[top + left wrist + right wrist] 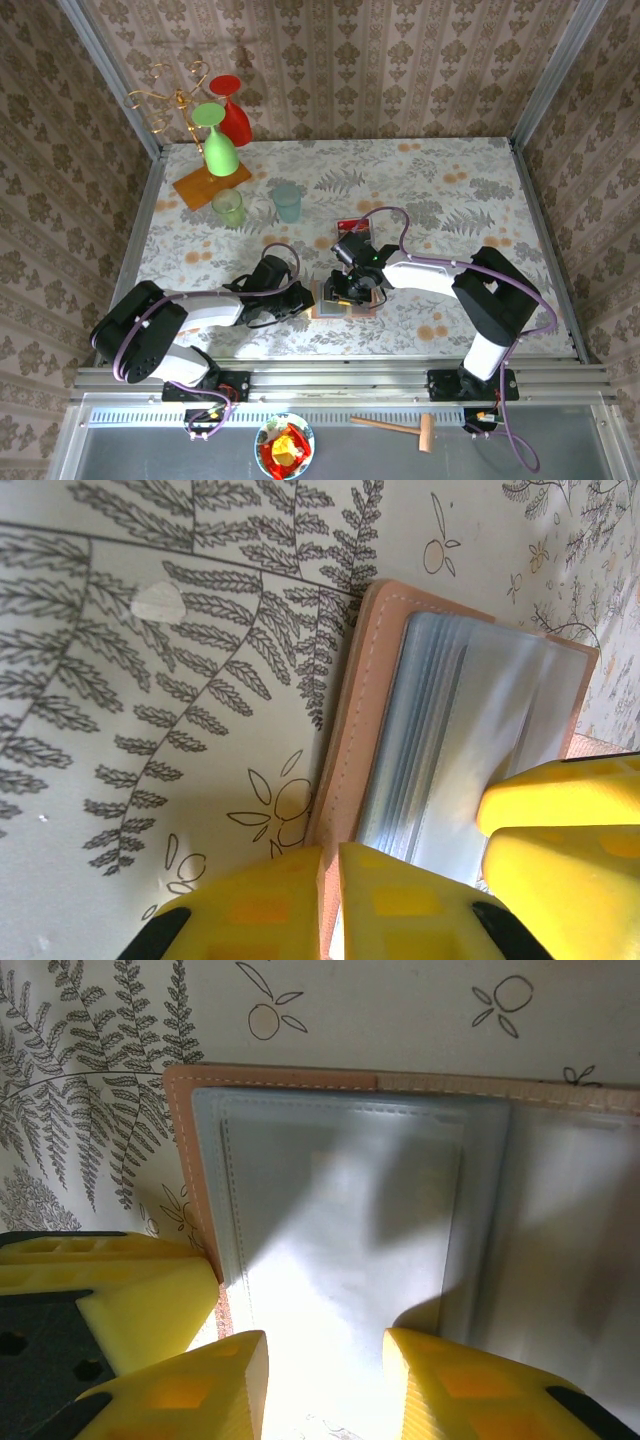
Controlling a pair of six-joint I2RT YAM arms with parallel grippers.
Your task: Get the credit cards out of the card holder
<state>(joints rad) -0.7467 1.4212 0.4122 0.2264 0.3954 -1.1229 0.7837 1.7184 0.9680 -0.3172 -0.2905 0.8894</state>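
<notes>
The left fingers [250,915] are clamped on the salmon left edge of the card holder [350,720], which lies open on the worktop [470,170]. Touching-close beside them, the right fingers [205,1385] stand apart over the holder's grey-blue inner pocket [340,1210]. Just beyond the holder a credit card [352,225] with a red band lies flat, and well beyond it to the left stand two tumblers [287,201] and a green glass [219,145].

Card holder [270,1076]: matt stitched leather-like outside, glossy smooth inside.
</notes>
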